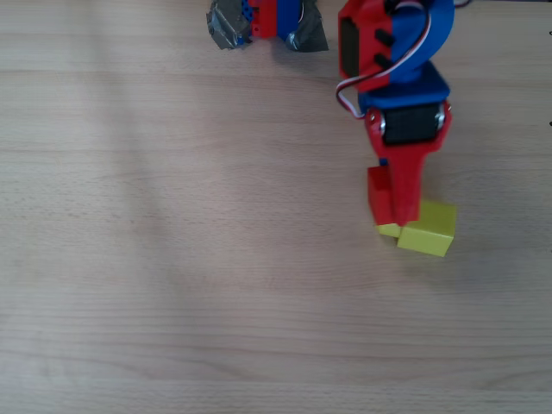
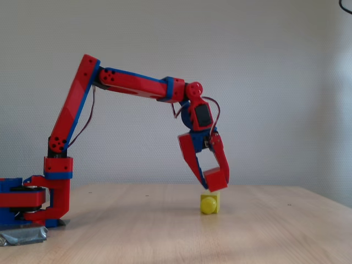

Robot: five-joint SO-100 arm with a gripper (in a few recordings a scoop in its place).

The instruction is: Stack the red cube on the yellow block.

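Note:
The yellow block (image 2: 210,203) rests on the wooden table, its round stud facing the fixed view's camera. From above, the yellow block (image 1: 427,228) lies right of centre with its stud pointing left. My gripper (image 2: 213,180) is shut on the red cube (image 2: 216,179), which hangs tilted above and off to the stud side of the block; its lower edge is at or just above the block's top, and I cannot tell if they touch. In the overhead view the gripper (image 1: 392,211) partly covers the red cube (image 1: 378,194), which shows beside the red finger, just up-left of the block.
The arm's base (image 2: 27,204) is taped to the table at the far left of the fixed view, and at the top edge from above (image 1: 267,21). Bare wooden table (image 1: 172,259) spreads left of and below the block.

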